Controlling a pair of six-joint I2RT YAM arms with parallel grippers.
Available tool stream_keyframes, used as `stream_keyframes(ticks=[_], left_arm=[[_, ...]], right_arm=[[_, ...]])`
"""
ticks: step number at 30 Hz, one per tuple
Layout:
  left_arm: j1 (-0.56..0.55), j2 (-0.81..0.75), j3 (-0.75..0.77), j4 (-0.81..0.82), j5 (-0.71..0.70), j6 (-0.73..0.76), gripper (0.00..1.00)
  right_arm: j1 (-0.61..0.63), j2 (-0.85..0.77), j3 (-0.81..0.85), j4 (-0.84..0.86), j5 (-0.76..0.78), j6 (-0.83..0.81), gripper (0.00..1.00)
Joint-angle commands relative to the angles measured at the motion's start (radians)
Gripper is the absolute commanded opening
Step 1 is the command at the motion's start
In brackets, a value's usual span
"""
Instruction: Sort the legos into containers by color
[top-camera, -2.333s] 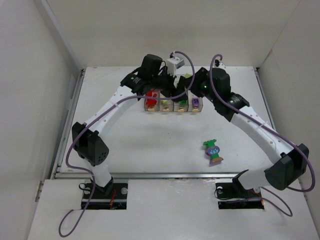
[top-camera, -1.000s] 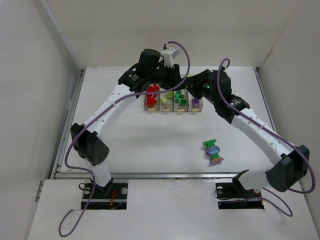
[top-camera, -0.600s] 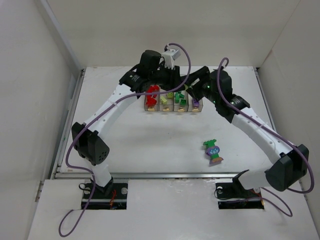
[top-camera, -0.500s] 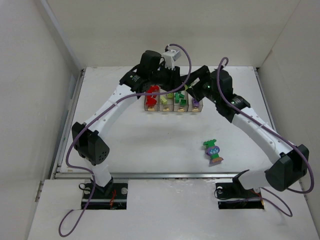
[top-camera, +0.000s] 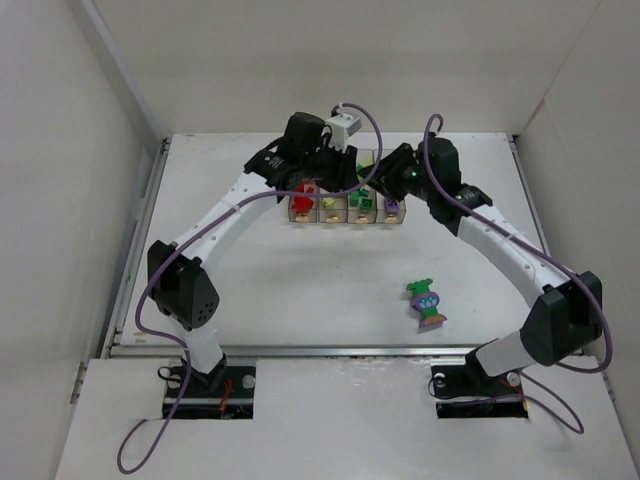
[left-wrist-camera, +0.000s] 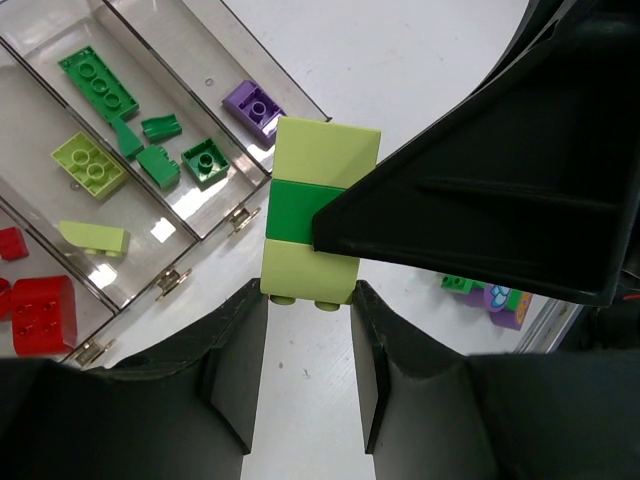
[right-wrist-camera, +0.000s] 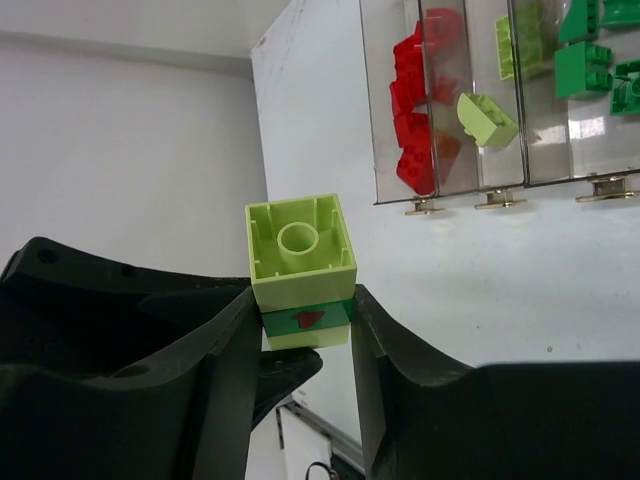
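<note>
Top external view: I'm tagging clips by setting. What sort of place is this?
Probably a lab robot cell: white table boxed in by white panels, left arm and right arm bolted at its near edge, both gripping one lego stack beside clear bins.

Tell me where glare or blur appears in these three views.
Left wrist: glare patches whiten the containers; the fingers are dark, with little detail. Right wrist: similar glare; the brick stack is sharp. Top external: even light, soft shadows.
</note>
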Motion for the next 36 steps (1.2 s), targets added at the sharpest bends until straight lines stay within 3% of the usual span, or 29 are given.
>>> stream_keyframes(ticks=[1,7,16,23,31,36], left_arm=[[-0.006,-0.039,0.005,0.032,0.012,0.025,0.00],[-0.006,-0.048,0.005,0.014,0.021,0.045,0.00],[0.013,-0.088,-0.124,-0.008,-0.010,0.077,0.00],[0.013,-0.088,-0.115,0.001,-0.010,0.057,0.00],[0.063,0.092,-0.054,0.118,-0.216,0.098,0.00],[0.089,0.235,0.040,0.139,-0.237,0.181,0.10]], right_arm=[[-0.002,0.013,0.030,0.044,-0.034,-0.030,0.32],[-0.002,0.034,0.030,0.044,-0.018,-0.030,0.00],[-0.076,0.004,0.020,0.044,0.059,-0.039,0.00],[-0.108,0.022,0.056,0.044,0.079,-0.089,0.00],[-0.119,0.044,0.087,0.044,0.079,-0.310,0.00],[-0.119,0.044,0.078,0.024,0.088,-0.399,0.00]])
